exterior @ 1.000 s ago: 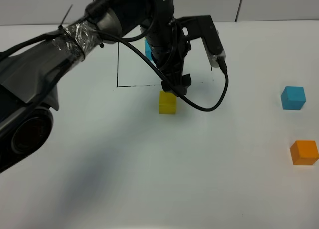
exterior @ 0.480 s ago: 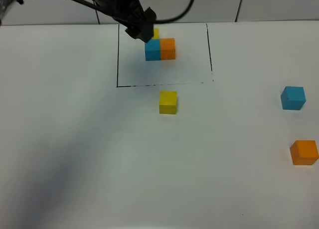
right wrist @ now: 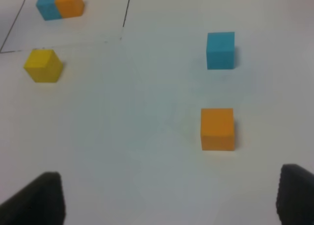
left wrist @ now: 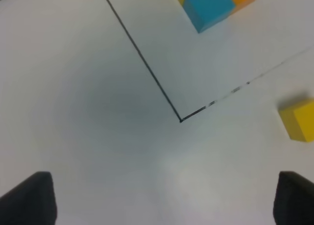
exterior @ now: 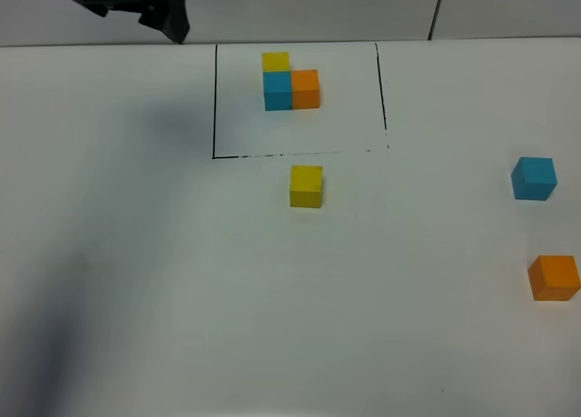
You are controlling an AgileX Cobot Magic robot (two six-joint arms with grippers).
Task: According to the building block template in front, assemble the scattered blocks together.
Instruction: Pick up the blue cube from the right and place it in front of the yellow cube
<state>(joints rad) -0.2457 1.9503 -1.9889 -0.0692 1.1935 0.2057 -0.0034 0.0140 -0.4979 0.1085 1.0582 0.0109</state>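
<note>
Here the yellow cube (exterior: 306,186) sits just outside the black frame (exterior: 215,108).

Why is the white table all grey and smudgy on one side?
Exterior high view: the grey patch on the table is a soft shadow, probably from the dark, blurred left arm at the top edge. Left wrist view: another fuzzy shadow lies beside the black frame's corner. Right wrist view: even light, slightly soft focus.

framed template (exterior: 290,83), three scattered blocks (exterior: 306,186)
</note>
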